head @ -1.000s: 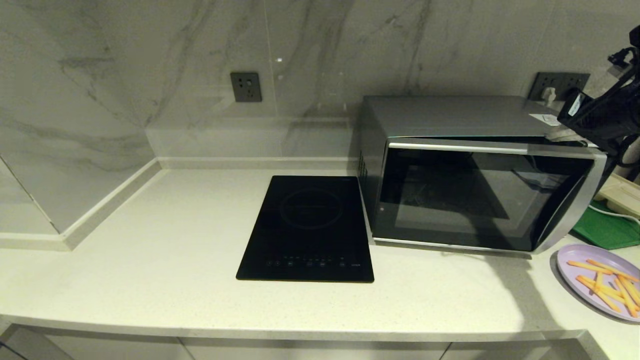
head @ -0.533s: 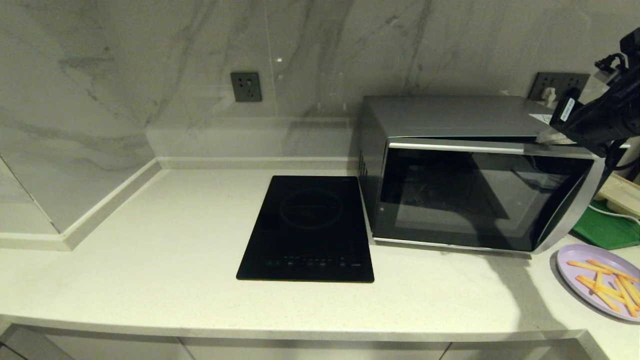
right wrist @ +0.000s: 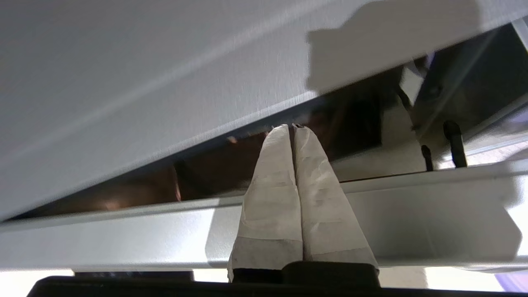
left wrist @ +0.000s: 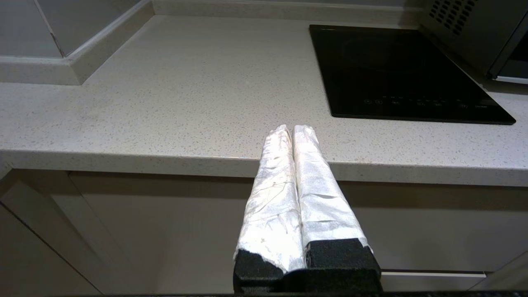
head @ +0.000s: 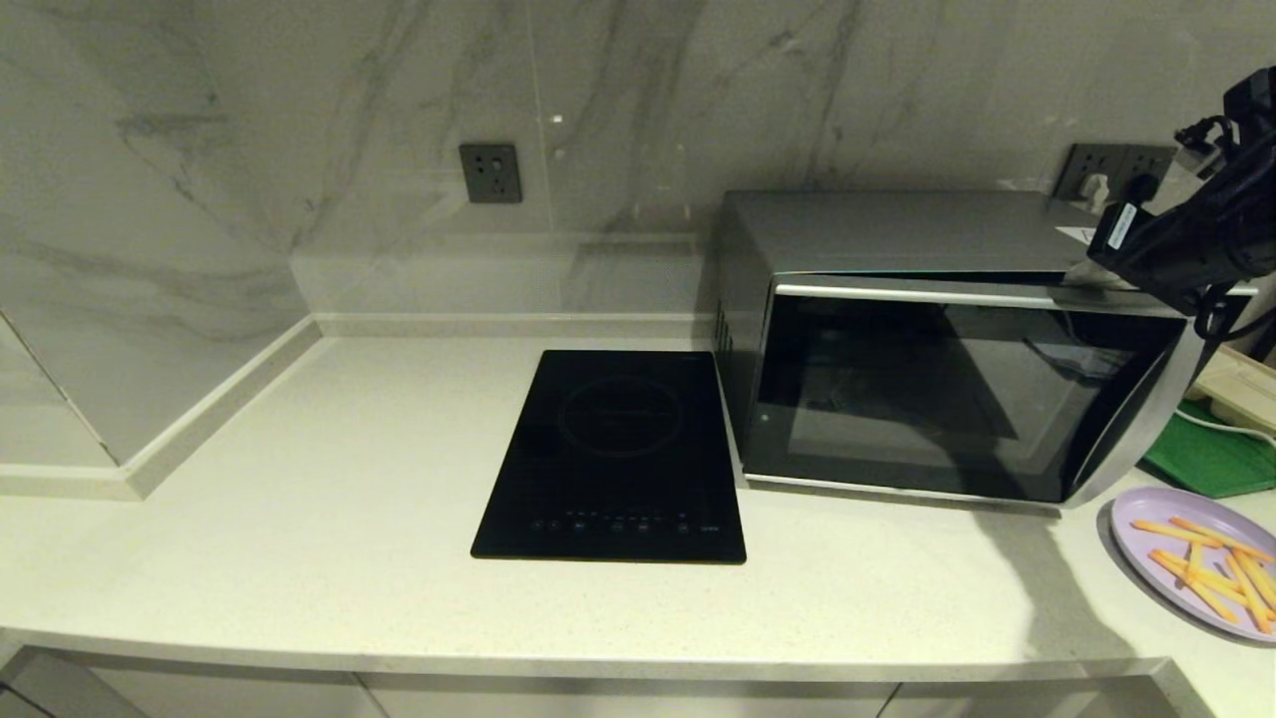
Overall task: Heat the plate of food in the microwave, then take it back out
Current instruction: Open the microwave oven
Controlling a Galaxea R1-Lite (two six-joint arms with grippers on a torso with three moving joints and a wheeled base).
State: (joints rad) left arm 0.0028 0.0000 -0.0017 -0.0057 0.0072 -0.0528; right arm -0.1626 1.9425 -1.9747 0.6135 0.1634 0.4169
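Reaching over the microwave [head: 947, 339], the right gripper [right wrist: 292, 126] has its fingers pressed together on nothing, tips poked into the dark gap at the door's upper right corner, where the door stands slightly ajar. The plate of food [head: 1191, 558] sits on the counter [head: 299, 519] in front of the microwave's right end, well apart from the gripper. The risk, as I judge it: thin closed tips levering at a top corner could slip out of the gap, or drag the whole oven sideways. The left gripper [left wrist: 292, 128] hangs parked above the counter edge, fingers together and empty. Counted: one microwave, one plate, one cooktop [head: 613, 454], one green tray [head: 1211, 459] — and two wall sockets.
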